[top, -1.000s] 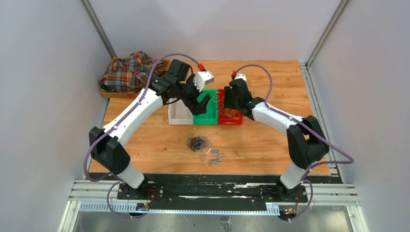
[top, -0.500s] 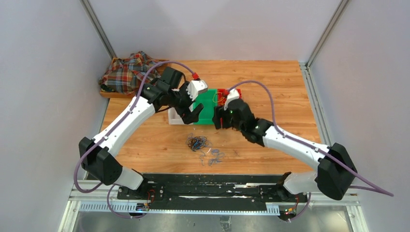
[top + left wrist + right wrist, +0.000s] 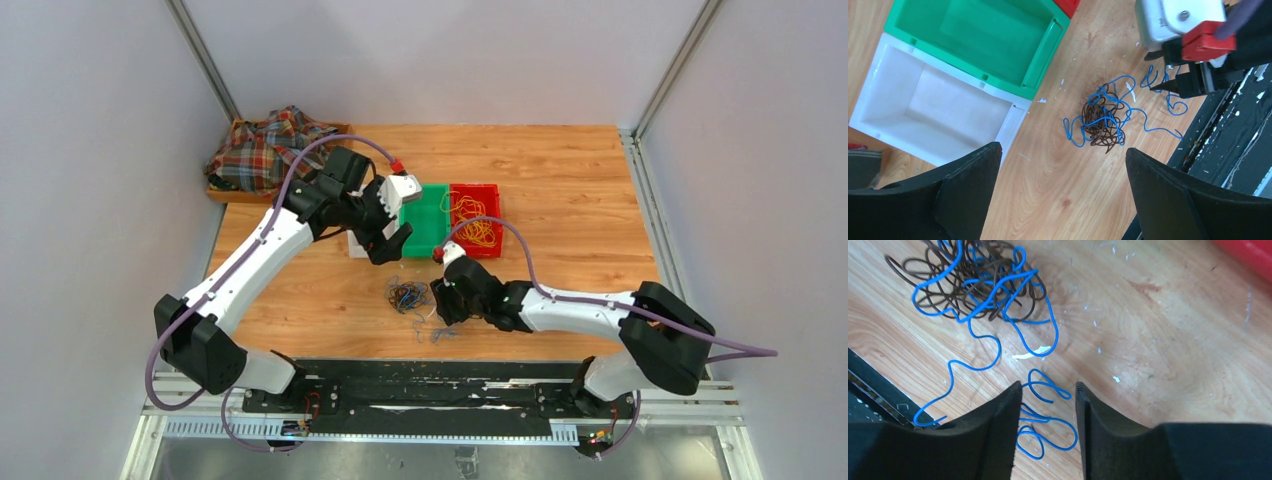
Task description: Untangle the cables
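A tangle of blue and dark cables [image 3: 408, 296] lies on the wooden table in front of the bins; it also shows in the left wrist view [image 3: 1103, 120] and the right wrist view [image 3: 983, 290]. Loose blue cable loops [image 3: 1045, 410] lie beside it toward the near edge [image 3: 445, 326]. Yellow cables [image 3: 478, 232] lie in the red bin [image 3: 490, 192]. My left gripper [image 3: 395, 243] [image 3: 1062, 150] is open and empty, held above the table just behind the tangle. My right gripper [image 3: 440, 310] [image 3: 1048, 385] is low over the loose blue loops, jaws open on either side of them.
A green bin [image 3: 432, 218] [image 3: 983, 35] and a white bin [image 3: 358, 246] [image 3: 923, 105] stand side by side left of the red bin, both empty. A plaid cloth [image 3: 260, 150] lies at the back left. The black base rail [image 3: 440, 375] runs along the near edge.
My right gripper has left the red bin and come down to the loose blue loops near the front. My left gripper has shifted from over the green bin toward the tangle.
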